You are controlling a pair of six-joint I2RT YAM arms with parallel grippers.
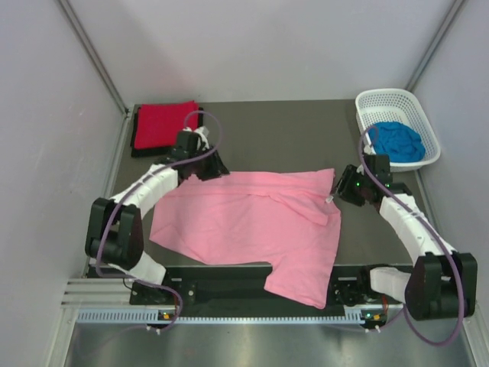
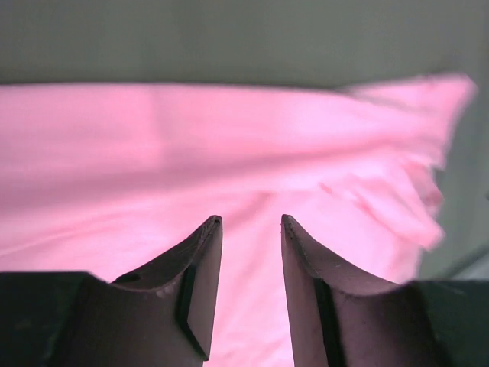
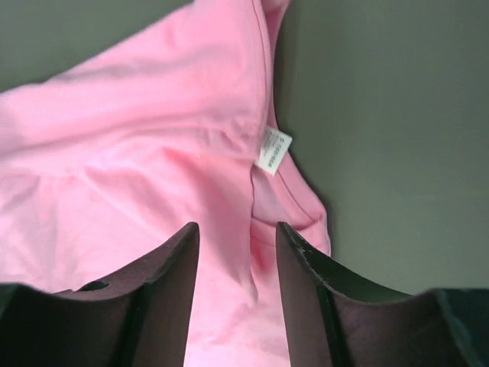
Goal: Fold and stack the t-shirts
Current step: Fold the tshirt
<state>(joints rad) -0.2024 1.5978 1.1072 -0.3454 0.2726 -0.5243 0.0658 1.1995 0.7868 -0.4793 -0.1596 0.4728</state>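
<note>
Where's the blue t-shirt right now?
In the top view, the blue t-shirt sits bunched inside the white basket at the table's far right corner, just beyond the right arm.

— Where is everything lying on the table (image 1: pixel 290 130)?
— The spread shirt (image 1: pixel 252 222) is lying at the centre, reaching toward six o'clock. The folded shirt (image 1: pixel 164 125) is sitting at eleven o'clock, on another shirt (image 1: pixel 136 151).
— And the basket (image 1: pixel 397 95)?
— It is standing at two o'clock, holding a bunched shirt (image 1: pixel 399 141). The left gripper (image 1: pixel 214 167) is hanging at the spread shirt's ten o'clock edge, the right gripper (image 1: pixel 342 187) at its two o'clock corner.
</note>
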